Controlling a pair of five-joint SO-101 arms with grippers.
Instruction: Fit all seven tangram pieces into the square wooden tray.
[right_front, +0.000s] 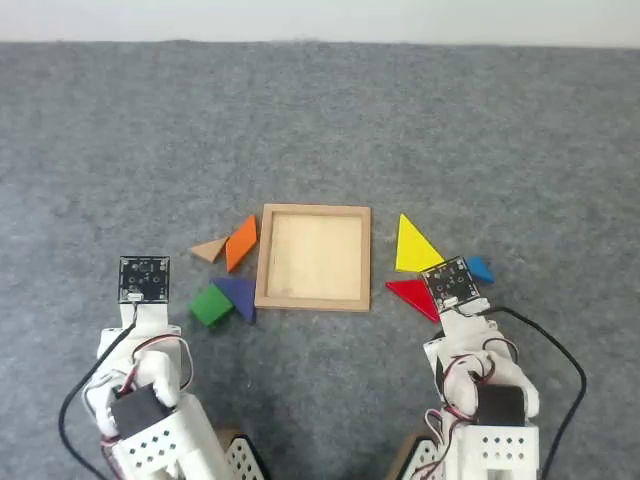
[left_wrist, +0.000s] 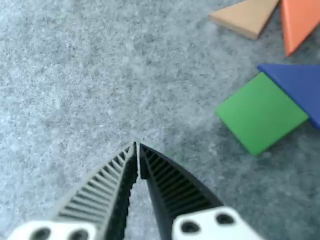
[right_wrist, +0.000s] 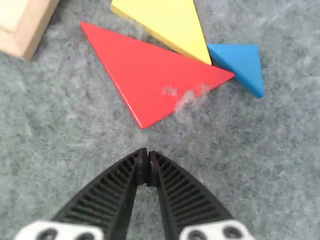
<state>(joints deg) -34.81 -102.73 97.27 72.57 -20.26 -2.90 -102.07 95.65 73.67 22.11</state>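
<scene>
Since the square wooden tray (right_front: 316, 212) sits in the middle of the grey bench (right_front: 300, 120) with none of the seven pieces in it, the nearest piece decides the coming move. The right hand (right_wrist: 148, 153), fingers pressed together and holding nothing, is poised just short of the large red wooden triangle (right_wrist: 150, 75). The triangle's square corner points back at the hand, and its long edge lies crosswise on the far side. The left hand (left_wrist: 137, 146), likewise closed and empty, has the green wooden square (left_wrist: 261, 112) off to one side, not ahead. The right arm looks better placed.
</scene>
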